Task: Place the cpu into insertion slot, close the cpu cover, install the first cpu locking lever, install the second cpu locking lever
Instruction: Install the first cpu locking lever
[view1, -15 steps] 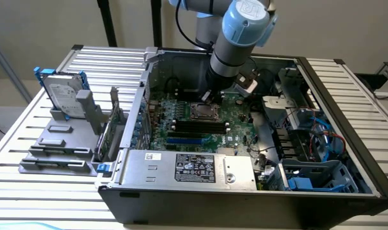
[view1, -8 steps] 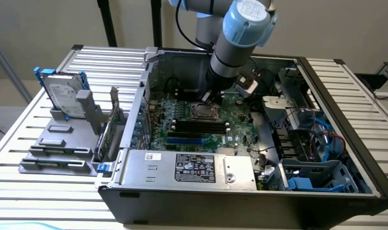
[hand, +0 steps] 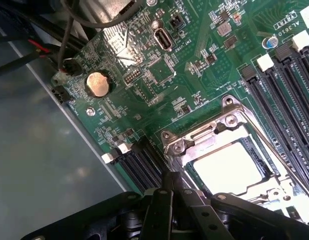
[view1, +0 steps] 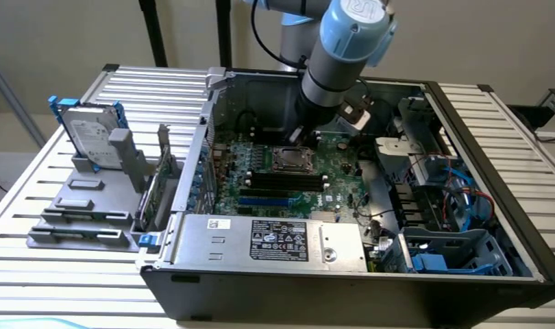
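End effector (hand: 170, 187), fingers together, beside one insertion slot (hand: 229, 167) holding one cpu (hand: 227, 167) under one cpu cover (hand: 194, 137).

Computer case (view1: 351, 288) lies open on bench (view1: 40, 260); cpu (hand: 227, 167) sits in insertion slot (hand: 259, 155), under cpu cover (hand: 194, 136); drive rack (view1: 99, 171) near bench's edge.

Memory slots (hand: 289, 95) beside cpu cover (hand: 214, 135)

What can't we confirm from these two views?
- Levers: latched or not can't be told. In the exterior view the socket is too small; in the wrist view the gripper hides its near edge.
- cpu: glare washes out its face.
- cover: far side cut off by the wrist view's edge.
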Tool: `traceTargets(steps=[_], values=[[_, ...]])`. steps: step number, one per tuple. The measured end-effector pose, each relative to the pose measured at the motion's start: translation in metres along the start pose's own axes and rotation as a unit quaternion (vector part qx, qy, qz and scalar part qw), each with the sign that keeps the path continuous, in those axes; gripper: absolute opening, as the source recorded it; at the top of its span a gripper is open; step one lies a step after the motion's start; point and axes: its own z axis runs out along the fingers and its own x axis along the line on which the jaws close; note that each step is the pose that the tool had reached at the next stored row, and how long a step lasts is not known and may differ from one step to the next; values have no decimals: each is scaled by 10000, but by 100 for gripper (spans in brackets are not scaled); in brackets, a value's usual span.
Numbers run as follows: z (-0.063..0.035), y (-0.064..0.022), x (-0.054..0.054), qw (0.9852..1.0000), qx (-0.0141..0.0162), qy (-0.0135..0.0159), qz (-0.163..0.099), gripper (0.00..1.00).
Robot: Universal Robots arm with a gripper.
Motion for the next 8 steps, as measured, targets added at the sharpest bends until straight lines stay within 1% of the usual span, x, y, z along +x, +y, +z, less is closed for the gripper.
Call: traceTargets(steps=[4,6,8], values=[[-35,-7,-43,10000,0,0,-1,11],[-43,-23,-76,10000,0,1,-1,11],[-44,-29,-85,10000,0,0,-4,11]])
